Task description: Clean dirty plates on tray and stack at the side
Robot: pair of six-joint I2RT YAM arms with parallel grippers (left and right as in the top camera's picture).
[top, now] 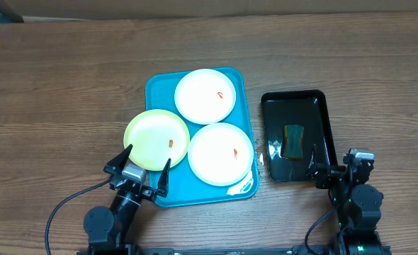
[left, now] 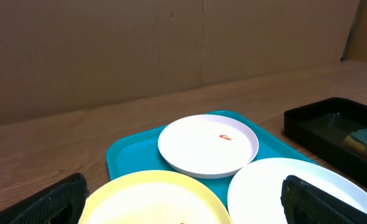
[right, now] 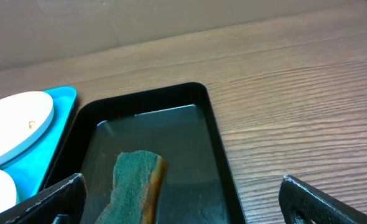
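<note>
The turquoise tray [top: 159,88] holds three plates. A white plate [top: 205,95] lies at the far side, a second white plate [top: 220,153] at the near right, and a pale yellow-green plate [top: 156,138] at the near left, overhanging the rim. Each has a small orange-red smear. My left gripper [top: 139,165] is open just in front of the yellow-green plate [left: 155,199], with the far white plate [left: 208,145] and the tray [left: 134,152] beyond. My right gripper [top: 336,167] is open and empty at the near end of the black tray [top: 324,117].
The glossy black tray [right: 216,149] stands right of the turquoise tray and holds shallow water and a green and yellow sponge [top: 293,140], which also shows in the right wrist view [right: 137,183]. Bare wooden table surrounds both trays.
</note>
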